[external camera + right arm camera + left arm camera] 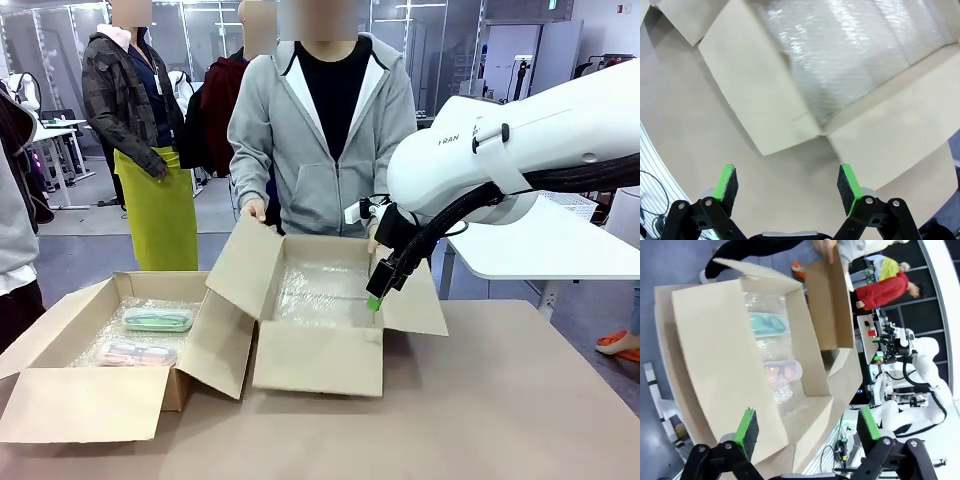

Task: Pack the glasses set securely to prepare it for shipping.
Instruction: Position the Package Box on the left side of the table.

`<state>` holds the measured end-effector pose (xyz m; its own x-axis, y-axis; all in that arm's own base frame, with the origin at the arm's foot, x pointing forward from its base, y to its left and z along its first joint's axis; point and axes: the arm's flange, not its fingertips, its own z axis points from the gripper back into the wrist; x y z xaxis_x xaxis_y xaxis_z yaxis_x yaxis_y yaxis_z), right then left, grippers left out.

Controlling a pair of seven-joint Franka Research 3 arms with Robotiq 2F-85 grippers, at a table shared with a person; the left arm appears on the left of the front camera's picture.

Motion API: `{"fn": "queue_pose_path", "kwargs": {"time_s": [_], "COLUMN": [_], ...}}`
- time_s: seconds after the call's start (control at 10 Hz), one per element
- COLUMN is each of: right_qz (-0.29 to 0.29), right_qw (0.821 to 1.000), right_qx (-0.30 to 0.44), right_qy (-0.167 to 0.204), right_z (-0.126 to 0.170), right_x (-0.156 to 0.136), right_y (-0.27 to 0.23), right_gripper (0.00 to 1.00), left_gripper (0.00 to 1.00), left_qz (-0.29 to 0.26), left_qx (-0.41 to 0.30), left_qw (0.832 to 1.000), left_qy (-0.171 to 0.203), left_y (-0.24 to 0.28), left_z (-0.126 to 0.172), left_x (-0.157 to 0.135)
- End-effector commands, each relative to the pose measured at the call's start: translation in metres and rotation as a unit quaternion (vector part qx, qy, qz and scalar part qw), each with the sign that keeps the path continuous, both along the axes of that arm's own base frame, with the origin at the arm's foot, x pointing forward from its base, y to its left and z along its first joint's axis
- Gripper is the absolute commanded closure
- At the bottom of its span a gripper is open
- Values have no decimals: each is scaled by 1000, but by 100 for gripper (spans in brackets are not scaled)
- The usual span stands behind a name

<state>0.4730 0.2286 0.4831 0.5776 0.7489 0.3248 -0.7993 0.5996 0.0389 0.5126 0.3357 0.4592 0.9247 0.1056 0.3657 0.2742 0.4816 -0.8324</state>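
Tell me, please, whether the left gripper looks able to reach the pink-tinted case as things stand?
Probably yes: the left gripper hovers open beside the open box, and the pink-tinted case lies uncovered on bubble wrap.

Both boxes are plain matt corrugated cardboard: left box (90,400) and right box (320,355), each lined with glossy crinkled bubble wrap (320,290). Mint-green case (157,320) looks like smooth see-through plastic; pink case (137,354) is clear tinted plastic, glasses visible through it in the left wrist view. Table (500,420) is a matt beige smooth surface. Right arm shell (520,150) is glossy white plastic. Gripper pads (726,184) are matt green rubbery facing on black links
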Motion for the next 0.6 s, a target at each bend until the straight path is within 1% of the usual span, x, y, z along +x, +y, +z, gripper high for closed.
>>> {"fn": "queue_pose_path", "kwargs": {"time_s": [0.0, 0.5], "right_qz": [-1, -1], "right_qw": [1000, 1000], "right_qx": [-7, -7], "right_qy": [2, 2], "right_z": [0, 0], "right_x": [-2, -2], "right_y": [0, 0], "right_gripper": [0, 0], "left_gripper": [0, 0], "left_qz": [8, 8], "left_qx": [2, 2], "left_qw": [1000, 1000], "left_qy": [12, 12], "left_y": [9, 9], "left_z": [-10, -10], "left_x": [7, 7]}}
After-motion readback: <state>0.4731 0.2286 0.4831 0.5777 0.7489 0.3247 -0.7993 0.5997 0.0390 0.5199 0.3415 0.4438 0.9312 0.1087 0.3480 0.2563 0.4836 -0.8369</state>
